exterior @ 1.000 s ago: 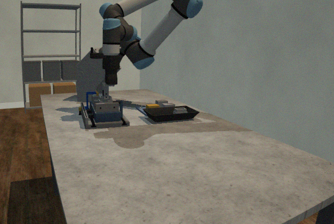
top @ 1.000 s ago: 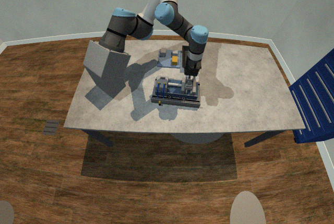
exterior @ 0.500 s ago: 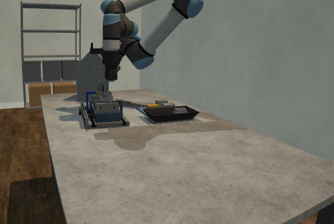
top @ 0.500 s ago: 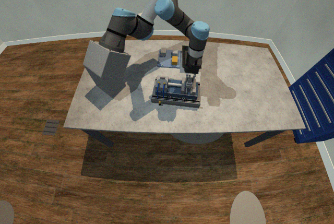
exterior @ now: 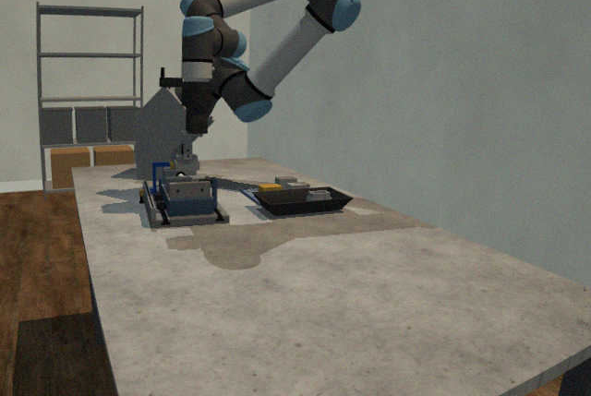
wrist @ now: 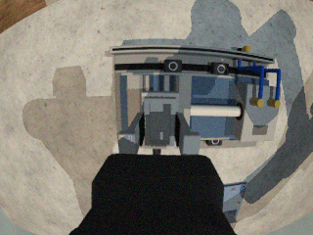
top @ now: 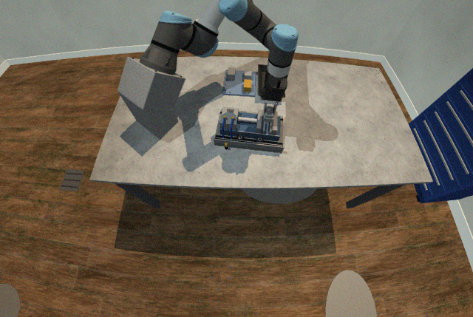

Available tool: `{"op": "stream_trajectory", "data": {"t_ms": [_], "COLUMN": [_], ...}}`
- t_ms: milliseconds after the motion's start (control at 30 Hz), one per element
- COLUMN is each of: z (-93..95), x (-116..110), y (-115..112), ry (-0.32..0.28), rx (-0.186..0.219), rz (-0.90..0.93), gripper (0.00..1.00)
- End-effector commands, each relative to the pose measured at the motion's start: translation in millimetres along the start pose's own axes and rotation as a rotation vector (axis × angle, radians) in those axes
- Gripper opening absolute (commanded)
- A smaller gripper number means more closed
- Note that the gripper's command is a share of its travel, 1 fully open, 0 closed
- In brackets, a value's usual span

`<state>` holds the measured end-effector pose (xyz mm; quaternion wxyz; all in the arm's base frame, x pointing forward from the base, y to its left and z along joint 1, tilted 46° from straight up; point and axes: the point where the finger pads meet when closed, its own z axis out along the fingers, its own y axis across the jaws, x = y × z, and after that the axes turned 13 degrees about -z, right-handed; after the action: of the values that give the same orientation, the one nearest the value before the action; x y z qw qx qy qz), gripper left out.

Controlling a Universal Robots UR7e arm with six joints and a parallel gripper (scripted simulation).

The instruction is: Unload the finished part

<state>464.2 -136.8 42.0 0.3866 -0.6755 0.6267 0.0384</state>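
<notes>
The finished part (wrist: 158, 125), a small grey block with a pocket on top, sits between the jaws of the gripper (wrist: 158, 132), which pinch it from two sides. It seems raised just above the vise (exterior: 184, 198), at the vise's end away from the blue hoses; I cannot tell if it is fully free. The black outfeed tray (exterior: 333, 203) lies just beside the vise on the bench (exterior: 333, 296), so I judge the coming move goes sideways from the vise. The tray is shallow with sloped walls and holds another grey block (exterior: 319, 194).
</notes>
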Motion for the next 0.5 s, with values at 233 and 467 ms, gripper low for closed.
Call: {"op": "stream_trajectory", "data": {"t_ms": [233, 467], "z": [-3.5, -3.4], "x": [0.2, -4.5], "y": [-0.2, -3.3], "ry": [0.001, 0.002], "rx": [0.001, -0.001], "rz": [0.000, -0.001], "gripper": [0.00, 0.00]}}
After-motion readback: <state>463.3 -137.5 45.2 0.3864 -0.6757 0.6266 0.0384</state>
